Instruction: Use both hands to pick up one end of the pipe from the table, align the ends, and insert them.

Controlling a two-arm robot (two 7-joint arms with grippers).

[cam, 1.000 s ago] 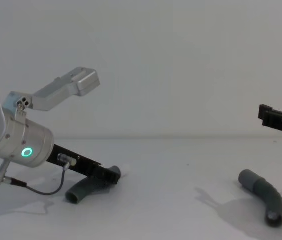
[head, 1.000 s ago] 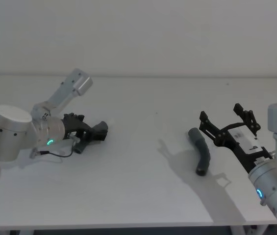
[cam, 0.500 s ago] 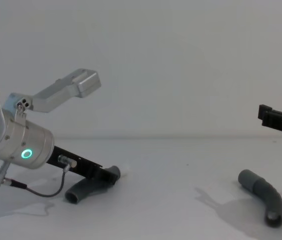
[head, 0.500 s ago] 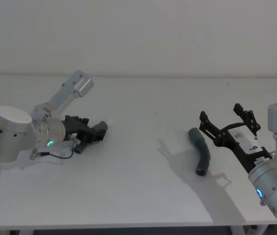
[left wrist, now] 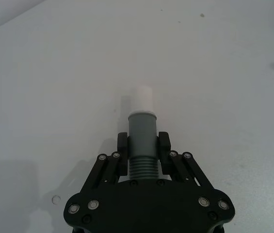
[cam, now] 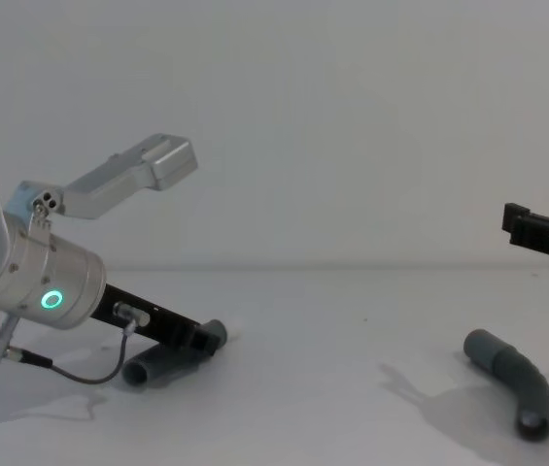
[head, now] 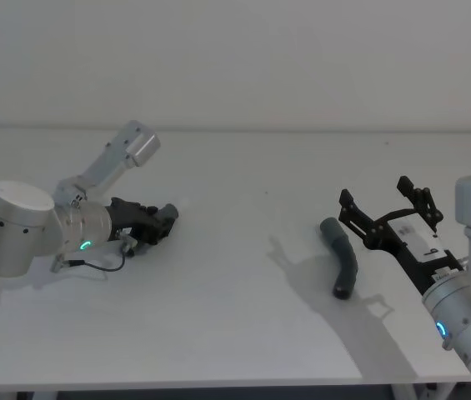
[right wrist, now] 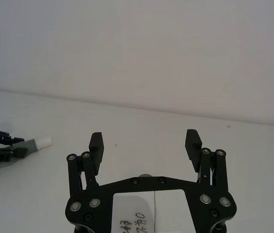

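Note:
My left gripper [head: 164, 218] is shut on one pipe piece [cam: 153, 367], low over the white table [head: 235, 292] at the left. In the left wrist view its fingers [left wrist: 123, 145] clamp the smooth grey cuff just ahead of the ribbed part, and the white tip [left wrist: 141, 97] points away from the gripper. The other pipe piece [head: 343, 254] lies bent on the table at the right, shown in the chest view [cam: 517, 374] with its open end towards me. My right gripper [head: 381, 200] hangs open above and just right of it, with nothing between its fingers [right wrist: 96, 143].
A thin black cable [cam: 89, 367] loops under my left wrist [cam: 41, 282]. The table's middle [head: 243, 242] between the two arms is bare. A plain pale wall [head: 235, 67] rises behind the table's far edge.
My left gripper has closed on the pipe piece and shifted it a little to the left, turning the piece in line with the fingers. The right arm and other piece are unmoved.

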